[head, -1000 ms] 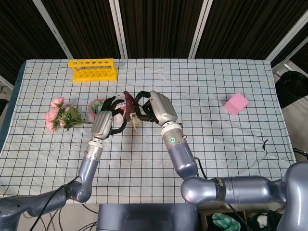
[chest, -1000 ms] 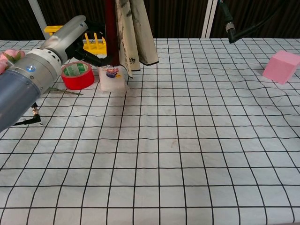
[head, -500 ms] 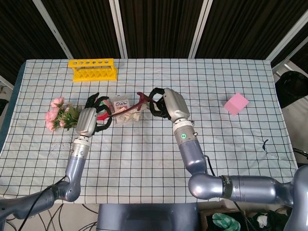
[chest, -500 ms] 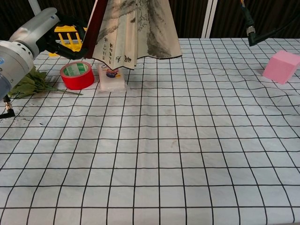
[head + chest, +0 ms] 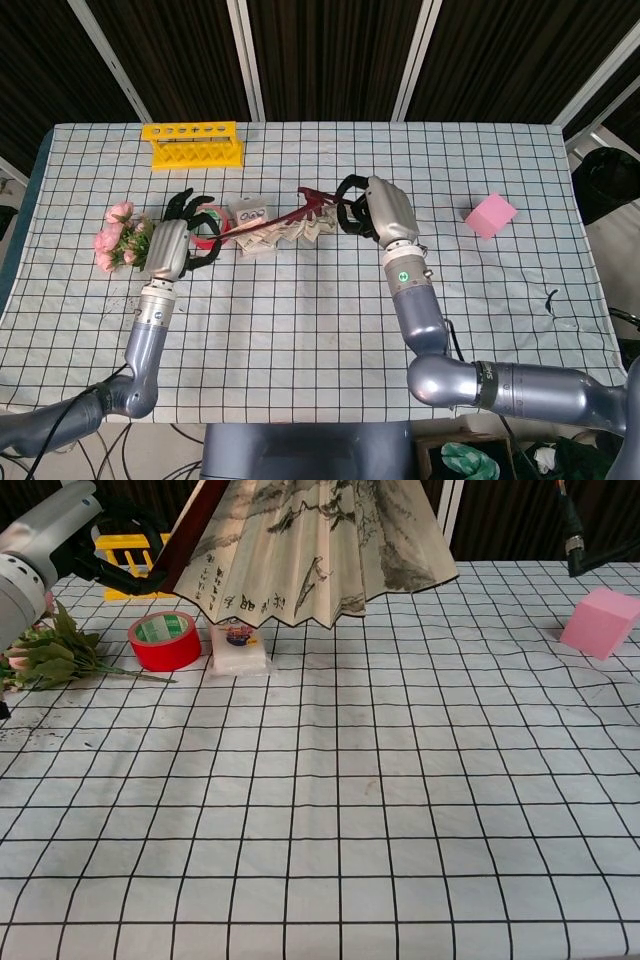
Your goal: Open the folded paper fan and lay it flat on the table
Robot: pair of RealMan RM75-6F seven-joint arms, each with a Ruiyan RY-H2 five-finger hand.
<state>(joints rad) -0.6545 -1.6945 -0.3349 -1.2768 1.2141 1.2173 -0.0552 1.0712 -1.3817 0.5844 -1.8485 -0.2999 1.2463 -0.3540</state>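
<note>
The paper fan [image 5: 287,229] is spread wide in the air above the table, between my two hands. In the chest view the fan [image 5: 312,550] shows pleated cream paper with an ink painting and a dark red guard along its left edge. My left hand [image 5: 177,245] grips the left guard near the flowers, and it also shows at the left edge as my left hand [image 5: 55,542] in the chest view. My right hand [image 5: 377,208] grips the fan's right end. The chest view does not show my right hand.
A yellow rack [image 5: 193,145] stands at the back left. Pink flowers [image 5: 120,238], a red tape roll [image 5: 165,640] and a small white box [image 5: 238,646] lie under and left of the fan. A pink block [image 5: 491,215] sits at the right.
My hands have moved apart, the left one to the left and the right one to the right. The fan has gone from nearly folded to widely spread.
</note>
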